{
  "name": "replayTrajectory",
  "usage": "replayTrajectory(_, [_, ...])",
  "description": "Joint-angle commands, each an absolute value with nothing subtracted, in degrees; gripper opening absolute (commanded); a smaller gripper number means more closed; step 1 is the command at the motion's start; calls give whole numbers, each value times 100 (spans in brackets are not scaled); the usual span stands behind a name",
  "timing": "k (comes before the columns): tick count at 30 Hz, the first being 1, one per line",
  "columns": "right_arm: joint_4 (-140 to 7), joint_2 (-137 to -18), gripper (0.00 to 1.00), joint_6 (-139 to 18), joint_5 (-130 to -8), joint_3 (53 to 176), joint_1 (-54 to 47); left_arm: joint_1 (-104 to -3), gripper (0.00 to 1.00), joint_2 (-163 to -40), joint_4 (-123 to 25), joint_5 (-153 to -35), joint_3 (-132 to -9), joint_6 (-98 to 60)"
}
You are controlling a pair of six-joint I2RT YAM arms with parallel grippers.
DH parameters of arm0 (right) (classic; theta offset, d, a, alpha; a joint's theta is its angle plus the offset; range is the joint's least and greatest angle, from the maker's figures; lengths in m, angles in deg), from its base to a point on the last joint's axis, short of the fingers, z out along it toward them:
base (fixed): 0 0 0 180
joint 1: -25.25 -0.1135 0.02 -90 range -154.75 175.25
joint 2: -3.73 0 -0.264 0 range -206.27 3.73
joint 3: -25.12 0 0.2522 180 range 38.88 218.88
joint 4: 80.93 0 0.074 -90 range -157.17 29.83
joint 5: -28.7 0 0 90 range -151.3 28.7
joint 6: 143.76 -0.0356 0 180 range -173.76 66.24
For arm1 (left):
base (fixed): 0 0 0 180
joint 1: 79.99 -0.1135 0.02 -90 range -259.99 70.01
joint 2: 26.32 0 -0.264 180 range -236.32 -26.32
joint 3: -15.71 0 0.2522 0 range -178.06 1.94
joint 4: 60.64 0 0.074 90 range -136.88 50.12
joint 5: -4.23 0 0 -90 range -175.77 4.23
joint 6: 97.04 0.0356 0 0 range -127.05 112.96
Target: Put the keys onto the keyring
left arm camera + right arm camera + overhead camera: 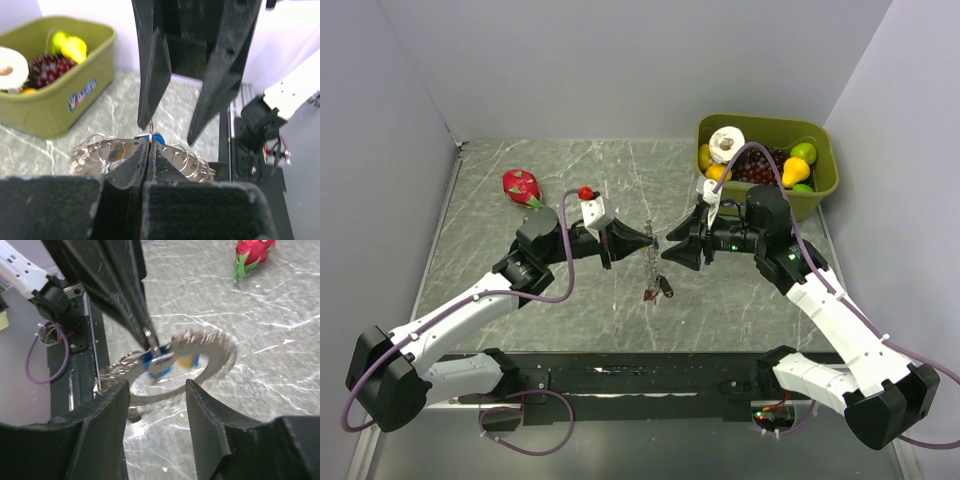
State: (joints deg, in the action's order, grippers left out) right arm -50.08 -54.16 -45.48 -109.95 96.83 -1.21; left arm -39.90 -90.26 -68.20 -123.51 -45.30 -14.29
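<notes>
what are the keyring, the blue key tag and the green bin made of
keyring: metal, most likely bright steel. It is silvery, with sharp glints along its thin wire loops.
blue key tag: probably plastic. The colour is flat and saturated with a soft sheen, though the tag is blurred here.
green bin: moulded plastic with a semi-matt finish. The olive colour is even, and the rim and corners are rounded.

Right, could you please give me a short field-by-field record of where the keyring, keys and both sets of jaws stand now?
left jaws: shut, pinching the keyring at a small loop
right jaws: open, both just to the right of the ring bunch, not gripping
keys: blue tag visible among the rings; whether threaded on cannot be told
black fob: at the bunch's lower end
table: marble-patterned
bin: far right, holding fruit
dragon fruit: far left
</notes>
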Motion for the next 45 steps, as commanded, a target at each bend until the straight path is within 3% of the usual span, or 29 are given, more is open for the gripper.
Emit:
replayTrajectory(1, [-5424,-5270,60,-4646,-11272,9671,-85,-3983,1,-8863,-8203,-12224,-4508,-1925])
replayTrajectory(6, [-5758,-5358,65,-4865,-11377,9627,-85,-3983,1,-9013,-8283,-12444,-4604,-1979])
replayTrajectory(20, [-6338,-5199,65,-5200,-11017,9469,-76,-3983,1,-9109,-8221,-12918,-4745,-1970])
replayTrajectory(23, [-6391,-5357,54,-5252,-11175,9495,-77,-3983,1,-9127,-8248,-13041,-4771,-1988])
replayTrajectory(25, [-6444,-5428,38,-5288,-11219,9513,-68,-3983,1,-9127,-8239,-13068,-4780,-2005])
replayTrajectory(27, [-6462,-5480,32,-5297,-11298,9513,-68,-3991,1,-9127,-8239,-13121,-4789,-2031])
replayTrajectory(28, [-6462,-5490,23,-5288,-11298,9530,-68,-3983,1,-9119,-8248,-13121,-4780,-2049])
replayTrajectory(33, [-6339,-5481,8,-5130,-11289,9469,-68,-3991,1,-9013,-8467,-12955,-4684,-2102])
replayTrajectory(39, [-6242,-5463,1,-4954,-11307,9399,-76,-4000,1,-8978,-8643,-12963,-4648,-2181])
replayTrajectory(45, [-6093,-5577,0,-4813,-11404,9416,-68,-3992,1,-8978,-8757,-12998,-4683,-2251])
